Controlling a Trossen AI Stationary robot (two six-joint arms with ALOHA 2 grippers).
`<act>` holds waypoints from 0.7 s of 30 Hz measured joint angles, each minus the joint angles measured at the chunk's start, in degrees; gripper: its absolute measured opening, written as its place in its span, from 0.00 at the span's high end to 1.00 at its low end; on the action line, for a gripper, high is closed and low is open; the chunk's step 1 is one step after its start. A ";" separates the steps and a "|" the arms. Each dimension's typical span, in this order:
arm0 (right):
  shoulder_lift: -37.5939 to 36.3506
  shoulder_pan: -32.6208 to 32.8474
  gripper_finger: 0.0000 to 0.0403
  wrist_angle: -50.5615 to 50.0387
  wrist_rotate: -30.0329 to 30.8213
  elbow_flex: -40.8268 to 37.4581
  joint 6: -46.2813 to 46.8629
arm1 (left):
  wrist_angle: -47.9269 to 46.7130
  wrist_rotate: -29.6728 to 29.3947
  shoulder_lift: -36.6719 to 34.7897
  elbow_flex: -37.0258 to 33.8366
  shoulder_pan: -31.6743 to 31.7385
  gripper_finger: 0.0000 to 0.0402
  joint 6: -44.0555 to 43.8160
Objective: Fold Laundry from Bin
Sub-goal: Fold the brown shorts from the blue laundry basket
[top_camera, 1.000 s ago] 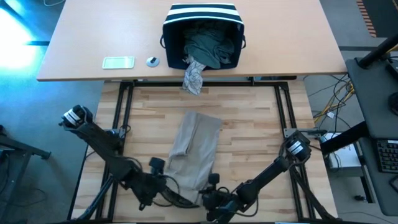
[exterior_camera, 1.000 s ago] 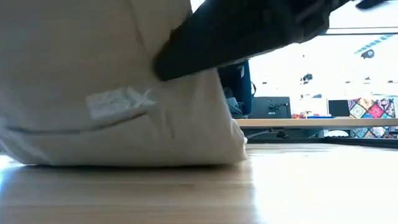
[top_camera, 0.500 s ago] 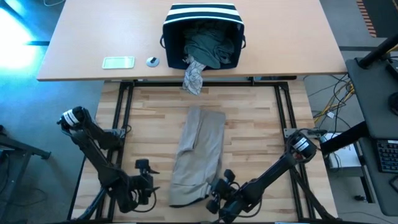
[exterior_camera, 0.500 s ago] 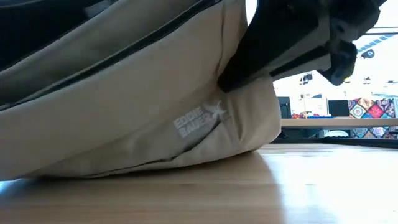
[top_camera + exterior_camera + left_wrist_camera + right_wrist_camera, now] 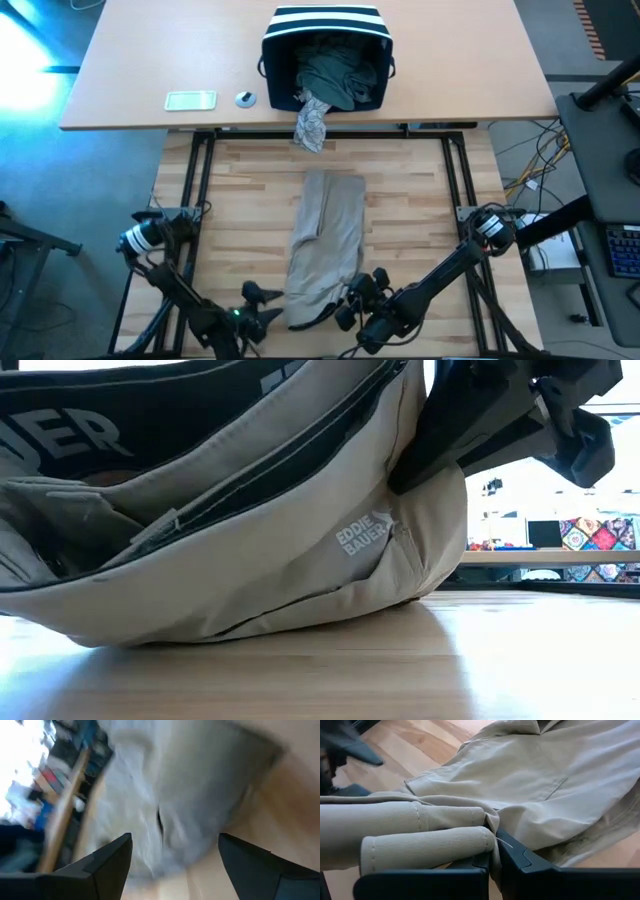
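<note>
The tan garment (image 5: 325, 245) lies lengthwise on the wooden table, its waist end toward the near edge. My right gripper (image 5: 350, 293) is shut on that near end, at the garment's right side, as the low view (image 5: 405, 475) also shows. My left gripper (image 5: 262, 297) is open just left of the near end, touching nothing; in its wrist view (image 5: 175, 855) the tan cloth lies ahead of the fingers. The navy striped bin (image 5: 325, 22) stands on the far desk holding a dark green garment (image 5: 335, 72). A grey-white patterned garment (image 5: 311, 125) hangs over its near rim. My right gripper pinches a bunched fold of the tan garment's waist end (image 5: 491, 836) between its two fingers, several layers together. The fingers come at a slant from the table's near right. The held end is raised a little; the rest of the garment lies slack on the table.
A flat pale green object (image 5: 190, 100) and a small round object (image 5: 245, 98) lie on the far desk left of the bin. Bare wood shows on either side of the garment. The table's metal frame rails (image 5: 200, 180) run along its left and right edges.
The tan garment has been drawn out longer. My left gripper has gone left, away from the garment, then down toward the near edge beside its near end. My right gripper has kept its hold and shifted slightly right.
</note>
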 joint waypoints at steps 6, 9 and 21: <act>0.00 -0.18 0.98 0.06 -1.11 0.00 -0.04 | 9.64 -0.27 0.59 -2.33 0.53 0.31 9.12; 0.02 -0.19 0.98 -0.05 -1.19 0.00 -0.26 | 10.76 5.48 0.47 -2.29 0.90 0.31 14.16; -0.18 -0.04 0.98 0.50 -2.27 0.00 -0.15 | 0.17 22.77 -4.95 -2.95 6.56 0.31 19.02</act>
